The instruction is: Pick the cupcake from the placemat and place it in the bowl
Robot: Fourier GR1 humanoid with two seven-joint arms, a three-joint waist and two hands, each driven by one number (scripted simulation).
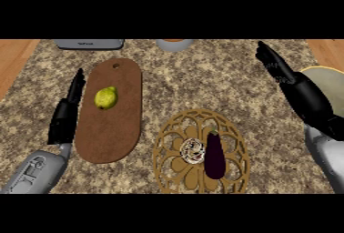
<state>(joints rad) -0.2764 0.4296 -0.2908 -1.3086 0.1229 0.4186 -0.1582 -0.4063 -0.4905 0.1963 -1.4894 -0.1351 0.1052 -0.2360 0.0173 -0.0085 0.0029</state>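
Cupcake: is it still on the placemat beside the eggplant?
Yes, the cupcake lies on the placemat, just left of the eggplant, with neither hand touching it.

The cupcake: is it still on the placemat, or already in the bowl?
On the placemat. The cupcake lies near its middle, beside the eggplant. The bowl is partly hidden behind the right hand, which holds nothing.

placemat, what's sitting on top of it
On the placemat lie the cupcake and, touching its right side, a dark eggplant. The weave beneath them is hidden.
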